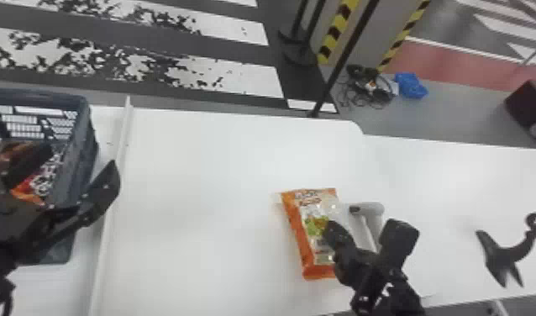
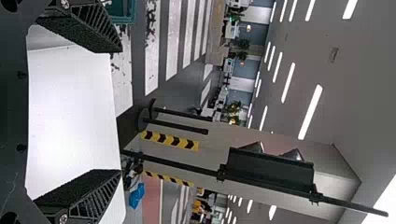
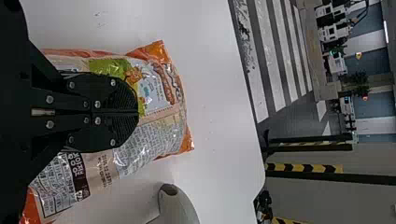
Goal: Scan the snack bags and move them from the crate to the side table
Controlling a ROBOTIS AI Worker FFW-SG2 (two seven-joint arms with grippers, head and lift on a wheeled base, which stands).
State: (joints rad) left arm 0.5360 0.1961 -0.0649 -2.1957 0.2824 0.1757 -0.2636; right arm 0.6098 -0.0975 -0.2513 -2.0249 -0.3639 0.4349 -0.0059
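1. Resting on the tabletop [image 1: 195,168], our snack bag [image 1: 298,222] bears pictures and small print.
2. Over it, our right gripper [image 1: 335,230] has jaws pressed together; whether they pinch it, we cannot tell.
3. Our left gripper [image 1: 81,154] is near the crate [image 1: 84,110], jaws spread.

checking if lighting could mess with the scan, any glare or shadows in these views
Head view: the white table looks very pale, with only faint, soft shadows; right wrist view: small bright glints on the snack bag's shiny film, soft shading on the table beside it; left wrist view: ceiling light strips glow stark white.
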